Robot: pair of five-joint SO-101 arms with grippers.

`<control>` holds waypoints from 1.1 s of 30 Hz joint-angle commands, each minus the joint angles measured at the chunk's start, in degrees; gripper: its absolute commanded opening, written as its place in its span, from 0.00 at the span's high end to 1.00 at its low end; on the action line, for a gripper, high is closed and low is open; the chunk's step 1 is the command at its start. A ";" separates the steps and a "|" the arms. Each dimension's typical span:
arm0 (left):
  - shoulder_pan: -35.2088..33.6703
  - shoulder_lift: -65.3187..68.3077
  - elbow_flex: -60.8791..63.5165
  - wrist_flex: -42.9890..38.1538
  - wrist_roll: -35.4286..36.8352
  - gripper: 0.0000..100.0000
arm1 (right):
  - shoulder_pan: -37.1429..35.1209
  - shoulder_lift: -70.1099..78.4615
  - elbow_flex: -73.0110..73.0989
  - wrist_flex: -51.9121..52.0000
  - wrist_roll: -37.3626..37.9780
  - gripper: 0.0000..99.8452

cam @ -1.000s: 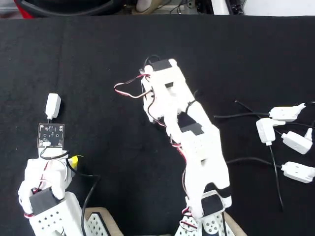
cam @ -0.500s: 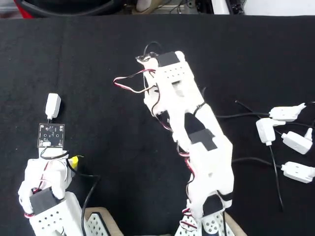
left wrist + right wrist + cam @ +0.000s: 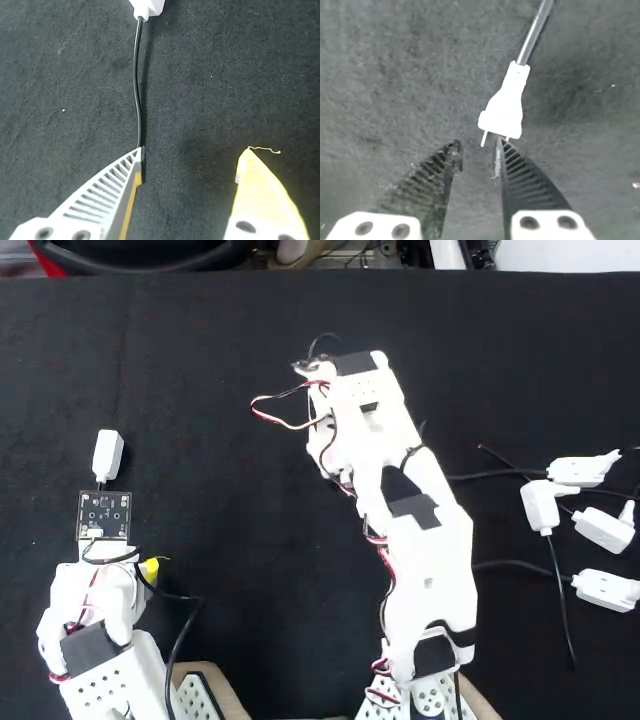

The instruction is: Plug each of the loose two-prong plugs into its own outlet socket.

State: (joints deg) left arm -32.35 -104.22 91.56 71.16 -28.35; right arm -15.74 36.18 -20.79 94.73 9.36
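Right wrist view: right hand point(image 3: 477, 146) barely parted, empty (plug point(image 3: 502, 112) just ahead); left hand point(image 3: 194, 151) spread wide, empty.

Black cloth surface point(image 3: 200, 340). White two-prong plug point(image 3: 505, 107) just ahead of the right claw point(image 3: 477, 150), prongs toward it. Black cord point(image 3: 137, 90) running from the left claw point(image 3: 192, 155) to a white connector point(image 3: 147, 6) ahead. Four corded white connectors point(image 3: 603, 528) well off to the right claw's side.

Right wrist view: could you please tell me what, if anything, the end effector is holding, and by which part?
Nothing is held: the right end effector is open, and the white two-prong plug lies just beyond its fingertips, prongs toward them.
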 commanded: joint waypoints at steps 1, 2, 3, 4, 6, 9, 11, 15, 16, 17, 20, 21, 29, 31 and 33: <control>0.48 -0.18 -0.31 -1.05 -0.26 0.70 | 0.44 0.92 -0.22 -1.85 0.18 0.89; 0.48 -0.18 -0.31 -1.05 -0.26 0.70 | 0.44 1.36 -0.22 -2.11 0.18 0.89; 0.48 -0.18 -0.31 -1.05 -0.26 0.70 | 0.44 1.71 -0.22 -2.29 0.18 0.89; 0.48 -0.18 -0.31 -1.05 -0.26 0.70 | 0.44 1.80 -0.22 -2.55 0.18 0.89; 0.48 -0.18 -0.31 -1.05 -0.26 0.70 | 0.44 1.89 -0.31 -3.08 0.18 0.89; 0.48 -0.18 -0.31 -1.05 -0.26 0.70 | 0.44 1.71 -1.01 -2.81 0.18 0.89; 0.48 -0.18 -0.31 -1.05 -0.26 0.70 | 0.70 1.54 -3.74 0.44 0.26 0.89; 0.48 -0.18 -0.31 -1.05 -0.26 0.70 | 0.53 0.22 -9.80 6.07 1.23 0.89; 0.48 -0.18 -0.31 -1.05 -0.26 0.70 | 0.53 0.04 -10.15 6.07 1.05 0.89; 0.48 -0.18 -0.31 -1.05 -0.26 0.70 | 0.44 0.13 -10.24 5.98 1.14 0.89; 0.48 -0.18 -0.31 -1.05 -0.26 0.70 | 0.26 1.80 -9.98 3.60 1.41 0.89; 0.48 -0.18 -0.31 -1.05 -0.26 0.70 | 0.26 2.86 -10.07 2.81 1.41 0.89; 0.48 -0.18 -0.31 -1.05 -0.26 0.70 | 0.97 8.40 -10.59 1.32 3.34 0.89; 0.48 -0.18 -0.31 -1.05 -0.26 0.70 | 0.97 8.40 -10.59 1.23 3.34 0.89; 0.48 -0.18 -0.31 -1.05 -0.26 0.70 | 1.23 8.40 -10.68 0.70 3.43 0.89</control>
State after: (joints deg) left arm -32.35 -104.22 91.56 71.16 -28.35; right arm -15.56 44.35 -30.02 96.92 12.18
